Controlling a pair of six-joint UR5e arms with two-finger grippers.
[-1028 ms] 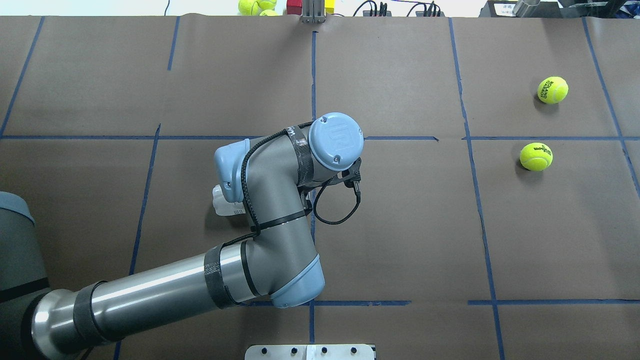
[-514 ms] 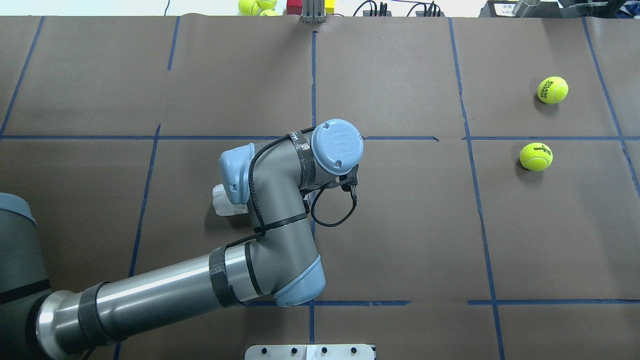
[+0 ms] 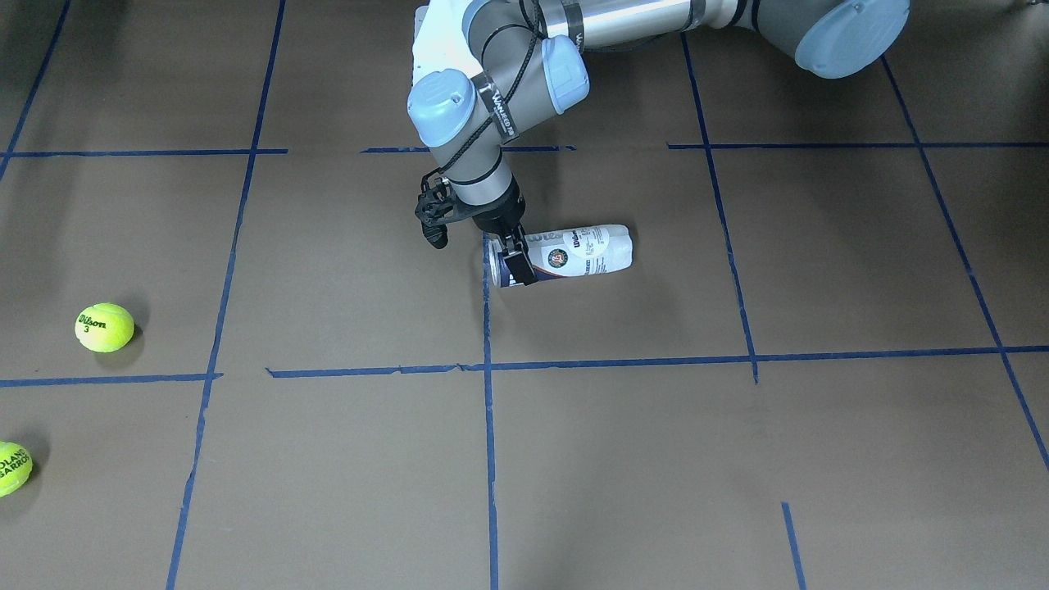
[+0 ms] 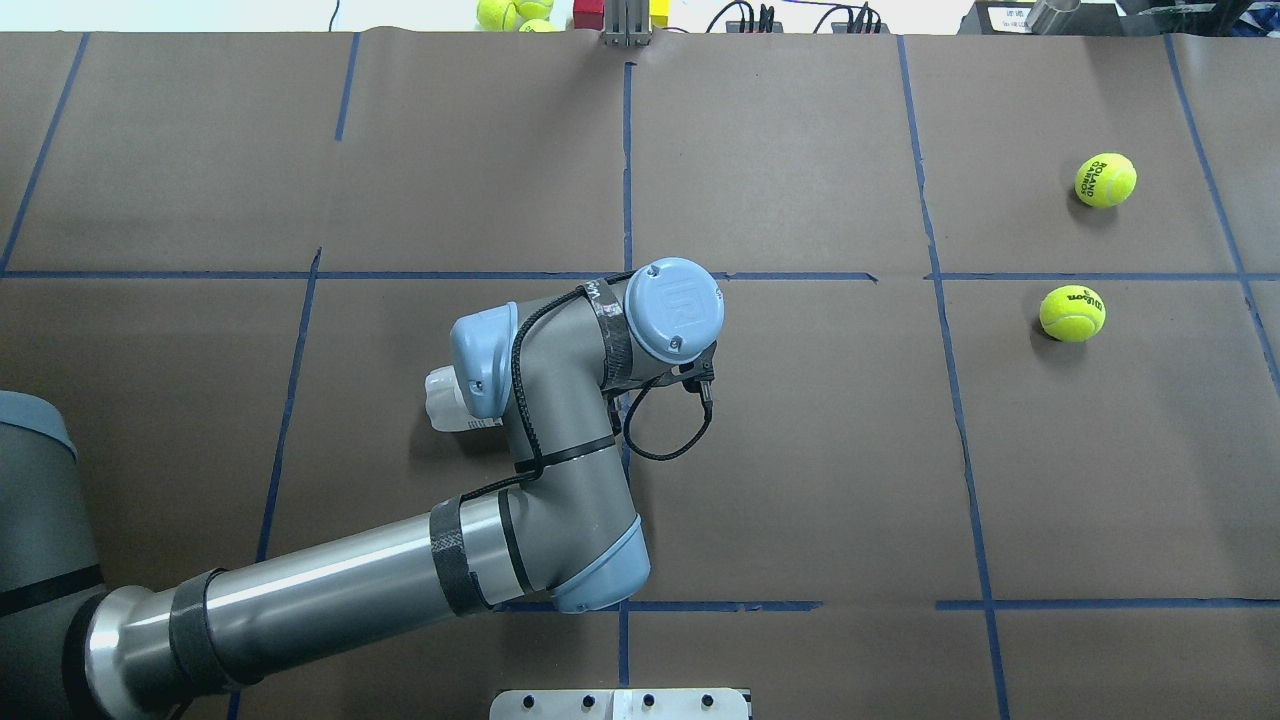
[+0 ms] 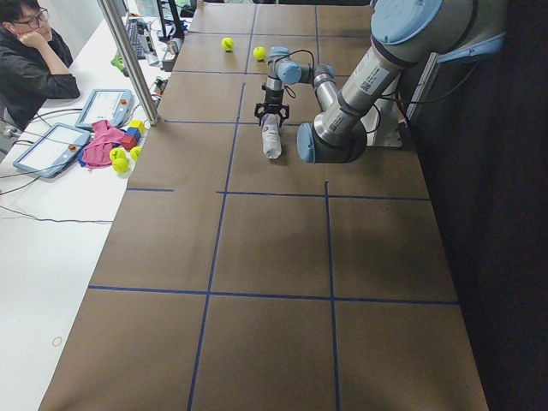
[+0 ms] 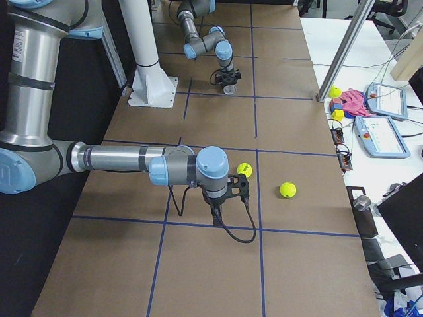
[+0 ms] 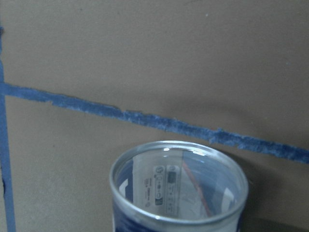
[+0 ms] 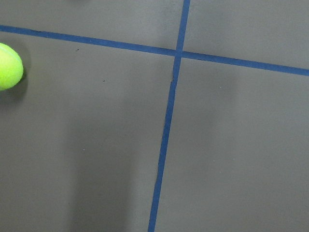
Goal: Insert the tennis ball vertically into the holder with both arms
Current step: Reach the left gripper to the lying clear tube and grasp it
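Observation:
The holder (image 3: 582, 250) lies on its side on the brown table, empty, its open mouth (image 7: 178, 188) filling the bottom of the left wrist view. From above, my left arm hides all but its closed end (image 4: 445, 400). My left gripper (image 3: 516, 260) points down over the mouth end with its jaws astride the tube and one black finger (image 3: 521, 266) in front of it; it looks open. Two tennis balls (image 4: 1072, 313) (image 4: 1105, 180) rest far to the right. My right gripper (image 6: 217, 212) hangs close to the nearer ball (image 6: 245, 170); I cannot tell whether it is open or closed.
Blue tape lines grid the table. The white pedestal (image 6: 149, 72) stands at the robot's side. More balls and coloured blocks (image 4: 515, 12) lie past the far edge. A person (image 5: 30, 60) sits at a side table with tablets (image 5: 51, 145).
The left arm's wrist has come down lower over the holder. The holder and both balls have not moved.

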